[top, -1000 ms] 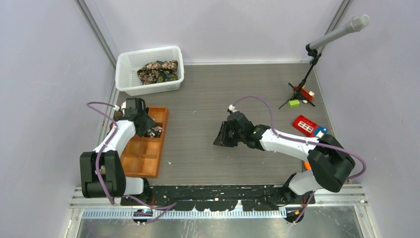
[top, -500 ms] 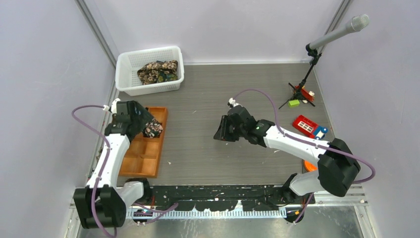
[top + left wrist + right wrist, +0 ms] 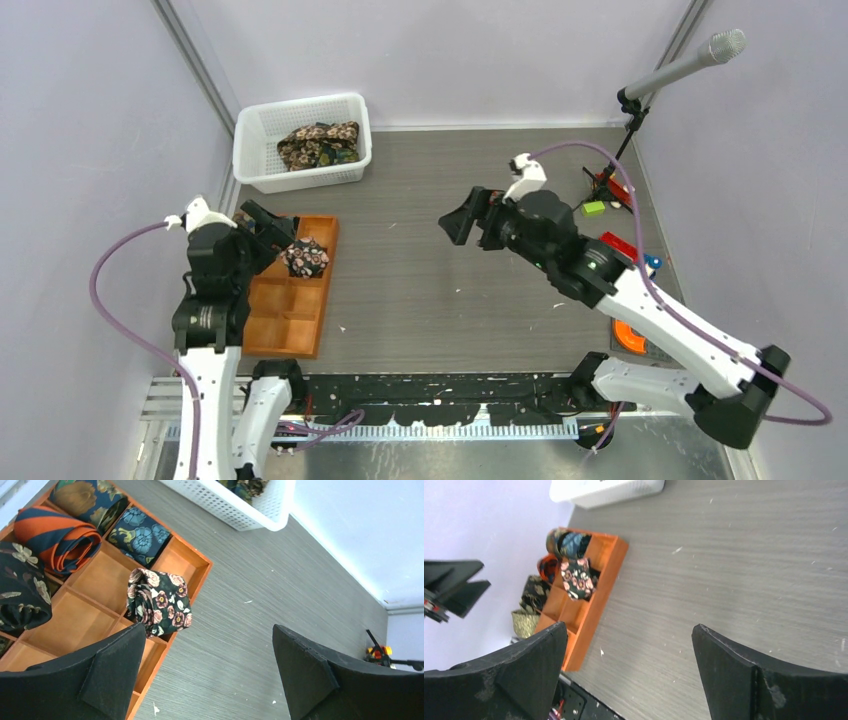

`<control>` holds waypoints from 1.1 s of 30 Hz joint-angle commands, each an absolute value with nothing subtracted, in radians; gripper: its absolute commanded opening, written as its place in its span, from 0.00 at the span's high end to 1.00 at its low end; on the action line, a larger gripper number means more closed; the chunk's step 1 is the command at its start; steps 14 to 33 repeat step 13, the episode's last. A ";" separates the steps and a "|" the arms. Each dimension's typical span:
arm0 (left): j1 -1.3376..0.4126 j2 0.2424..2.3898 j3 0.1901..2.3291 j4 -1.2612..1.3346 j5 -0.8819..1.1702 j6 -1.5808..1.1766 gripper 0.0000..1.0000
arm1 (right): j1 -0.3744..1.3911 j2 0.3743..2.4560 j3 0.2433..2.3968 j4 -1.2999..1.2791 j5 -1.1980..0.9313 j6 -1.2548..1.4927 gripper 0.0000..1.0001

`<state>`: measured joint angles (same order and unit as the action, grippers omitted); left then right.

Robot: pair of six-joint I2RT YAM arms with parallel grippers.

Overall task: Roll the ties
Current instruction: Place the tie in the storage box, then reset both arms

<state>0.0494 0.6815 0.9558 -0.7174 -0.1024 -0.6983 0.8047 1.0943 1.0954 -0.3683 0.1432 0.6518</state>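
A rolled black tie (image 3: 305, 258) with pink-cream flowers sits in the orange tray (image 3: 290, 322) on the right-hand column, poking above the walls; the left wrist view shows this roll (image 3: 159, 601) free of any finger. Other rolled ties fill the tray's far compartments: an orange-navy striped one (image 3: 57, 535) and a blue floral one (image 3: 137, 535). Loose ties (image 3: 320, 145) lie in the white basket (image 3: 258, 150). My left gripper (image 3: 268, 228) hangs open just left of the floral roll. My right gripper (image 3: 465, 220) is open above mid-table, holding nothing.
A microphone stand (image 3: 625, 130) rises at the back right, with a green block (image 3: 594, 208) and a red toy (image 3: 617, 250) near its foot. An orange object (image 3: 630, 335) lies beside the right arm's base. Purple walls close in both sides.
Both grippers have opened. The left one has let go of the floral roll and drawn back toward the left wall. The right arm has lifted and swung toward the back right.
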 commanded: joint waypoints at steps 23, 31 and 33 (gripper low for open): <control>0.031 0.633 1.009 -0.772 0.020 -0.559 0.00 | 0.802 0.857 0.995 -0.293 0.330 0.545 0.01; 0.031 0.633 1.009 -0.772 0.020 -0.559 0.00 | 0.802 0.857 0.995 -0.293 0.330 0.545 0.01; 0.031 0.633 1.009 -0.772 0.020 -0.559 0.00 | 0.802 0.857 0.995 -0.293 0.330 0.545 0.01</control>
